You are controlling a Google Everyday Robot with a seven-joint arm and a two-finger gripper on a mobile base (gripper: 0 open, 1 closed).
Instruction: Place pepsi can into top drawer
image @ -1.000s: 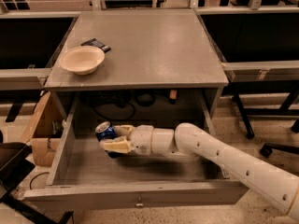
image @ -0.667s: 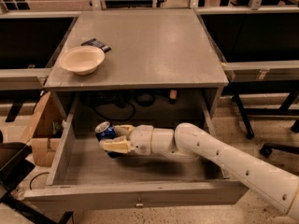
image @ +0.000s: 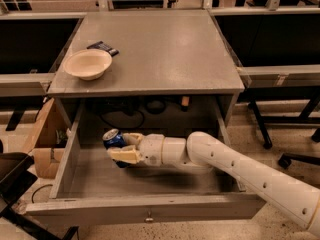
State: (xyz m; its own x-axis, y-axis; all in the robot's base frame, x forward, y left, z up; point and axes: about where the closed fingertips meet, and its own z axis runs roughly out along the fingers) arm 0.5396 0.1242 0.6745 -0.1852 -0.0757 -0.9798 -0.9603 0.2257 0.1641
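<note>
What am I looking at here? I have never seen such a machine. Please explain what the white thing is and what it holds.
The white tube is a robot arm. Its end is a gripper with two fingers, like a simple hand. There is one picture, taken from above and in front of a grey desk. The desk's top drawer is pulled open, and the gripper is inside it, letting go of a blue soda can. On the desk top lie a beige bowl and, just behind it, a flat black object.
</note>
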